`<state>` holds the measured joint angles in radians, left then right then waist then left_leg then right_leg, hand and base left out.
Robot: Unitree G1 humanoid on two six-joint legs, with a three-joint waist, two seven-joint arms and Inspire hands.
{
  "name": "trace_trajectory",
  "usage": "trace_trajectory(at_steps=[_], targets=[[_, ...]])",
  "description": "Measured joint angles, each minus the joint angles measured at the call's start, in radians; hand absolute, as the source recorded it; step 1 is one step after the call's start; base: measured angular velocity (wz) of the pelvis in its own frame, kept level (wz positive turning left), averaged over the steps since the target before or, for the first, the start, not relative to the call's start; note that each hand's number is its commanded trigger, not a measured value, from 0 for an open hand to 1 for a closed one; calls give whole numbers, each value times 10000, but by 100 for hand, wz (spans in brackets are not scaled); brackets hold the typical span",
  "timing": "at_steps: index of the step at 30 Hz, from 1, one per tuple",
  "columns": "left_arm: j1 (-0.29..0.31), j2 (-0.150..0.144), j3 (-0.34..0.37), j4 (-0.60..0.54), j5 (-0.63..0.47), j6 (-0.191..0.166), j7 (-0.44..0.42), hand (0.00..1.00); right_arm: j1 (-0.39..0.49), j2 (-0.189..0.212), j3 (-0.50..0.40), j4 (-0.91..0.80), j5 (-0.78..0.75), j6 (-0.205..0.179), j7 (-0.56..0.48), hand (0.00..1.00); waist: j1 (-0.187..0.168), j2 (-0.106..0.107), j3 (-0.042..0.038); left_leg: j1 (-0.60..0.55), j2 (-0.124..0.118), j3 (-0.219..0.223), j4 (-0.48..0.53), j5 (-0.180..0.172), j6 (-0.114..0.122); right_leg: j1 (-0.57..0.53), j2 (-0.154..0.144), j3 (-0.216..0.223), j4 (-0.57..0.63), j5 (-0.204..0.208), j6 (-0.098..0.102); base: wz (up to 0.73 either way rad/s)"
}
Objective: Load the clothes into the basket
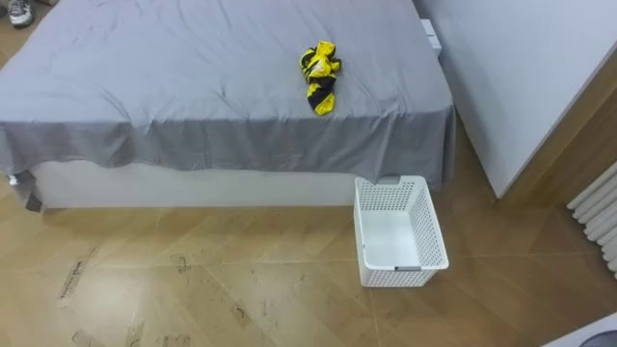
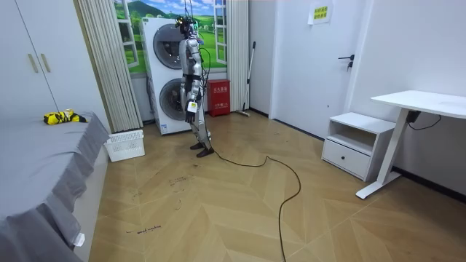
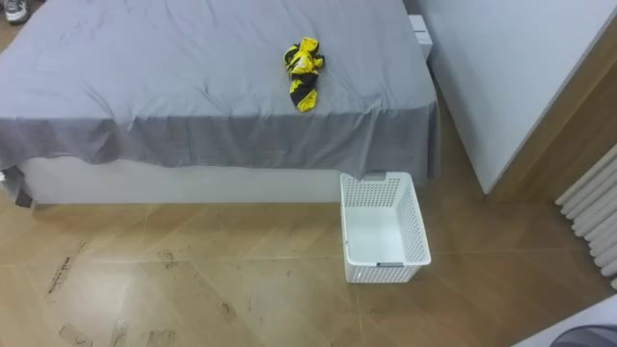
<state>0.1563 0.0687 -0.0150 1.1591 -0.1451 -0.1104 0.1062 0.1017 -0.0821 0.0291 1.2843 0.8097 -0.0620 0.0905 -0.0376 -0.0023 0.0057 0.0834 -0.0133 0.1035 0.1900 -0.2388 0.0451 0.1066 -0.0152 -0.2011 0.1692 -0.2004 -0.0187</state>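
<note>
A yellow and black bundle of clothes lies on the grey bed, close to its near edge and towards the right end. A white perforated basket stands on the wooden floor right below that end, and nothing lies in it. In the room view I stand upright a few steps from the basket, in front of the stacked washing machines, facing the bed. My left hand hangs by my side, far from the clothes.
A white wall panel and pale curtain folds close in the right side beyond the basket. Bare wooden floor stretches between me and the bed. A white desk and low cabinet stand at the room view's right.
</note>
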Motion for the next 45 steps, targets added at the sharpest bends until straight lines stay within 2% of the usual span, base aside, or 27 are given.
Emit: trace_trajectory(at_steps=[8,13,20,26,27,28,30,31,32,33,35,36,37,38,39,40,41,42,43,44,45], targets=[[128,8,109,-3,-44,-7,0,0,105,-1,-5,35,-147,17,28,0,-8,-74,11,174,2,-14,-72,0,1,146,6,38,-36,-3,3,0],[201,20,139,-5,-400,0,-6,0,239,-3,-82,37,-22,330,198,0,29,-157,17,326,-2,-4,-151,0,1,305,15,73,-164,-2,3,0],[266,18,164,-7,-491,2,-69,0,314,-4,-133,25,161,335,200,0,39,-184,7,330,-3,25,-174,0,1,310,17,72,-185,-3,4,0],[268,-12,520,16,-488,28,-45,0,383,3,-108,38,-75,344,230,0,95,-257,11,259,72,104,151,-110,-7,326,60,91,-105,-7,-4,-1],[248,-22,516,8,-615,34,-42,0,378,4,-104,38,-59,389,224,0,168,-156,-21,97,192,174,563,-332,-21,215,172,113,71,-37,-51,-12],[227,-24,517,6,-642,35,-34,0,348,12,-97,40,-67,418,227,0,174,-150,-13,-65,263,187,880,-469,-41,129,199,155,176,-83,-77,-19],[147,-4,701,-15,-1131,75,-26,0,245,39,2,42,-218,427,294,0,239,-85,5,-663,561,348,2295,-934,-216,-129,343,343,713,-409,-200,-17],[138,13,749,-17,-1330,95,-25,0,232,53,5,38,-289,424,305,0,235,-127,3,-814,599,372,2669,-969,-272,-188,332,406,817,-613,-259,-5],[138,34,754,-25,-1685,133,-25,0,230,49,4,35,-294,411,309,0,189,-285,72,-1099,694,410,3402,-975,-292,-233,345,476,1047,-767,-306,0],[153,31,727,-37,-2030,147,-42,0,273,5,12,36,-259,391,293,0,185,-250,69,-1434,855,490,4071,-958,-314,-186,390,454,1096,-800,-341,5],[184,25,708,-340,-2460,120,-72,0,315,-23,55,31,-45,378,271,0,179,-283,77,-2196,908,487,5321,-740,-482,-110,341,572,1174,-864,-398,13],[189,36,644,-456,-2843,-14,-74,0,325,-44,107,30,82,387,205,0,167,-322,83,-2725,770,469,5013,-767,-436,-146,284,769,1199,-981,-302,19],[183,37,549,-496,-3102,-74,-75,0,326,-68,113,31,128,397,184,0,194,-331,81,-2997,689,485,4564,-736,-440,-182,196,787,1238,-1014,-259,6],[228,21,413,-642,-3473,-169,-78,0,314,-108,152,9,175,409,173,0,283,-364,56,-3484,519,488,3386,-389,-591,-227,55,945,1249,-1065,-188,-25],[274,-41,436,-778,-3594,-281,-81,0,334,-145,173,-33,151,423,178,0,502,-349,45,-3785,506,459,2077,394,-629,-213,-60,1121,1235,-1131,-92,-57],[337,-62,460,-791,-3648,-458,-82,0,356,-145,215,-55,92,440,190,0,719,-279,42,-3886,517,391,1274,1203,-667,-128,-223,1198,1226,-1235,0,-58],[358,-62,497,-782,-3648,-511,-82,0,356,-147,256,-91,29,446,203,0,720,-279,42,-3885,491,291,1037,1574,-651,-71,-289,1218,1217,-1310,35,-39],[483,-37,534,-755,-3669,-547,-83,0,376,-145,251,-194,-85,455,225,0,656,-301,21,-3936,360,261,1001,2138,-505,54,-444,1212,1190,-1448,171,-6],[495,-51,524,-788,-3708,-589,-84,0,412,-173,185,-322,-75,454,218,0,602,-284,-18,-4131,163,311,1210,2292,-264,49,-625,1226,1154,-1566,307,5],[496,-53,521,-794,-3728,-636,-85,0,419,-180,114,-380,-41,454,216,0,576,-301,-85,-4216,88,444,1335,2211,-69,40,-709,1235,1085,-1626,414,10],[515,-12,517,-792,-3748,-706,-87,0,384,-176,30,-451,57,454,228,0,586,-440,-144,-4219,-36,860,1541,1965,294,78,-856,1326,881,-1681,580,-7]])
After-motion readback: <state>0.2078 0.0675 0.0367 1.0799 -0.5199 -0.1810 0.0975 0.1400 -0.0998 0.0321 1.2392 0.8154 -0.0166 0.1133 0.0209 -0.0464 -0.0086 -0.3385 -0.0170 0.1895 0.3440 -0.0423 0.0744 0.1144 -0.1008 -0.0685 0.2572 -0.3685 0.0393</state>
